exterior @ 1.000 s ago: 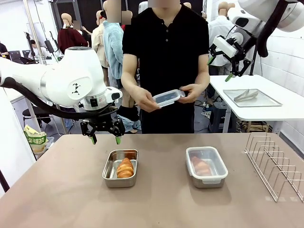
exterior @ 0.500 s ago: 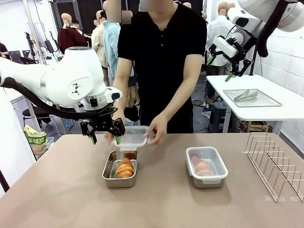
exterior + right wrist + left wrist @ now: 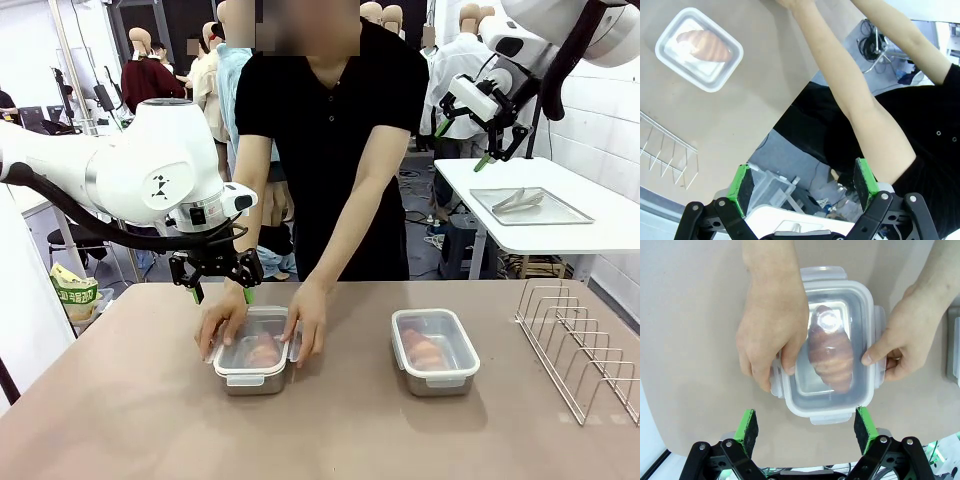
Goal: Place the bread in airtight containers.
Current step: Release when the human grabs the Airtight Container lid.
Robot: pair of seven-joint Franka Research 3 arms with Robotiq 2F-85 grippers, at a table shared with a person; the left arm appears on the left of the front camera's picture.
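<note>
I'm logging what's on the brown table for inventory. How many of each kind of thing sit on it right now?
Croissants: 2, one in the left tub, one in the right tub
Steel containers: 2, left, right
Translucent lids: 2, left, right
Wire rack: 1
Total: 7

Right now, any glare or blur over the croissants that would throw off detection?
Left wrist view: a bright glare spot sits on the lid over the croissant, which reads hazy through the plastic; hands sharp. Front view: the lidded container shows its croissant only as a soft pinkish blur. Right wrist view: strong wide-angle bending, croissant small and hazy through the lid, with pale glare at its left end.
</note>
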